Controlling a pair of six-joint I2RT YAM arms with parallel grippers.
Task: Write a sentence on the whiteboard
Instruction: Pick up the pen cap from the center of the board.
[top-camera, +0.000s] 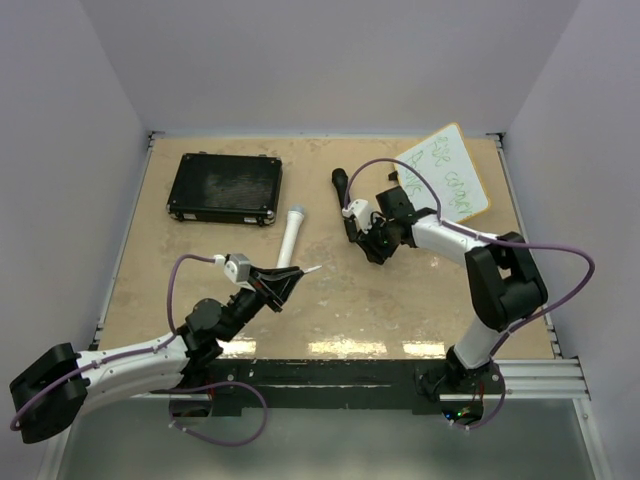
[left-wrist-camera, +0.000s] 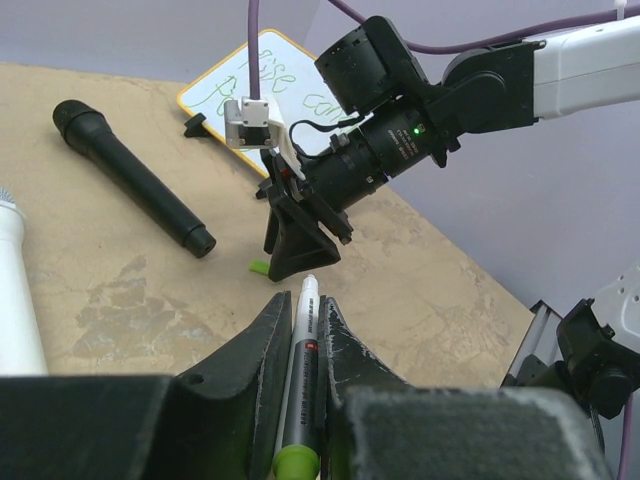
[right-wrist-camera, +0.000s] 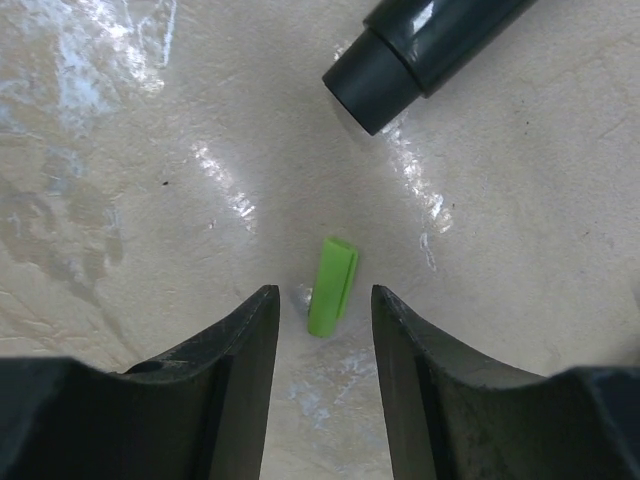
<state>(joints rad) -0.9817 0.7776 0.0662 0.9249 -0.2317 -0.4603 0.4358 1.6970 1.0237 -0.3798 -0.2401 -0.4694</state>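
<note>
The whiteboard (top-camera: 447, 170) lies at the back right corner with the sentence (top-camera: 458, 180) in green marker on it; part of it shows in the left wrist view (left-wrist-camera: 292, 82). My left gripper (top-camera: 288, 281) is shut on a grey marker (left-wrist-camera: 303, 350) with a green end, its uncapped white tip pointing forward. My right gripper (top-camera: 371, 250) is open and points down at the table. In the right wrist view a small green marker cap (right-wrist-camera: 333, 285) lies on the table just ahead of the gap of my right gripper (right-wrist-camera: 325, 300), untouched. The cap also shows in the left wrist view (left-wrist-camera: 259, 267).
A black microphone (top-camera: 343, 188) lies just behind my right gripper; its end shows in the right wrist view (right-wrist-camera: 430, 50). A white microphone (top-camera: 292, 233) lies mid-table. A black case (top-camera: 225, 187) sits at the back left. Table rails run along both sides.
</note>
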